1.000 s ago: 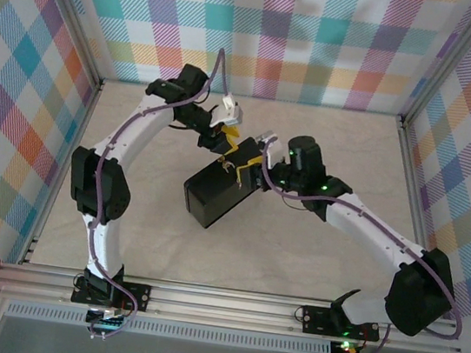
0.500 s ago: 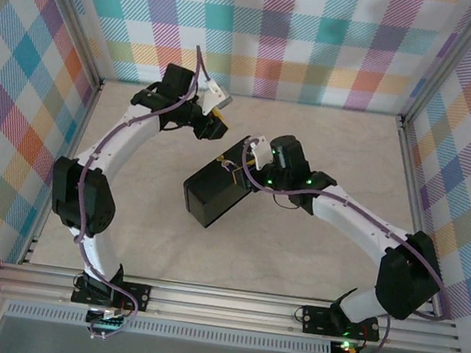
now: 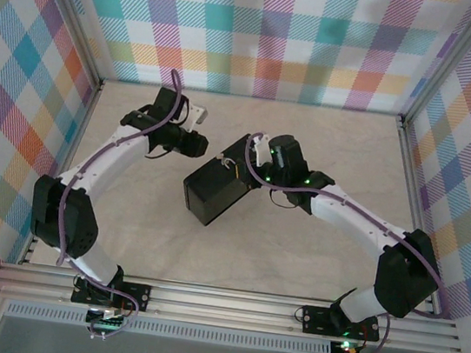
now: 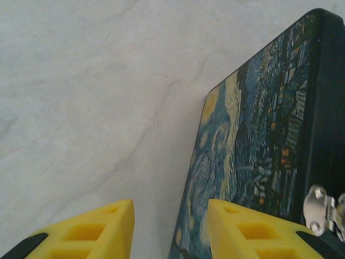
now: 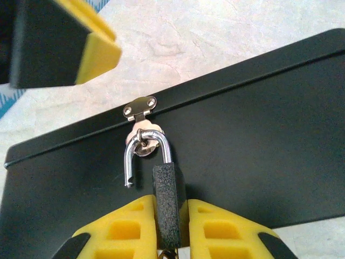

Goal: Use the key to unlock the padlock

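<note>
The padlock (image 5: 168,208) has a dark textured body and hangs by its silvery shackle (image 5: 145,143) from the hasp (image 5: 139,108) of the black box (image 5: 259,140). One shackle end stands free of the body, so the lock is open. My right gripper (image 5: 170,204) is shut on the padlock's body, both yellow pads pressed against it. A thin metal sliver (image 5: 168,254) peeks out under the body; I cannot tell whether it is the key. My left gripper (image 4: 170,216) stands open and empty beside the box's painted lid (image 4: 253,135), its pad (image 5: 97,51) showing in the right wrist view.
The black box (image 3: 215,193) lies tilted mid-table, between the left gripper (image 3: 196,144) and the right gripper (image 3: 242,168). The metal latch (image 4: 322,208) sits on the box's side. Plaid walls and metal rails (image 3: 226,305) enclose the pale marbled tabletop (image 4: 81,97).
My left gripper has drawn back from the padlock, moving left and toward the near side. The right gripper has shifted slightly left along the box and stays on the padlock.
</note>
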Robot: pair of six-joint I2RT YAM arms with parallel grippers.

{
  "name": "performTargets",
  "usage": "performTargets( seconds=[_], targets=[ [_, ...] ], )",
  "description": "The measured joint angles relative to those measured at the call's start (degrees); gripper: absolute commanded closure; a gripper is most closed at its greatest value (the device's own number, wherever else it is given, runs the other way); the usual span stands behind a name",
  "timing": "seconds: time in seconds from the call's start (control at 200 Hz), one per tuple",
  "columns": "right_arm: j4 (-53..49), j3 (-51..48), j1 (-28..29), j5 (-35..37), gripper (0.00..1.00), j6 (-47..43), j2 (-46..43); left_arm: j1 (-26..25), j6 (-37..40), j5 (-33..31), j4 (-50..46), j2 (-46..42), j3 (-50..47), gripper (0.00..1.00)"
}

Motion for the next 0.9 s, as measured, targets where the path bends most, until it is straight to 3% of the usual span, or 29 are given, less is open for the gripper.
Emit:
performTargets(
  seconds=[0.31,0.9],
  targets=[
    [2.9,-1.5,0.0,1.0,1.0,13.4,-0.8,-2.1,-4.2,4.4,-6.1,-10.8,-5.2,0.64],
    [6.5,-2.2,4.7,15.0,1.0,27.3,0.4,-7.3,-4.9,5.0,-7.6,-7.9,-6.2,0.73]
  ],
)
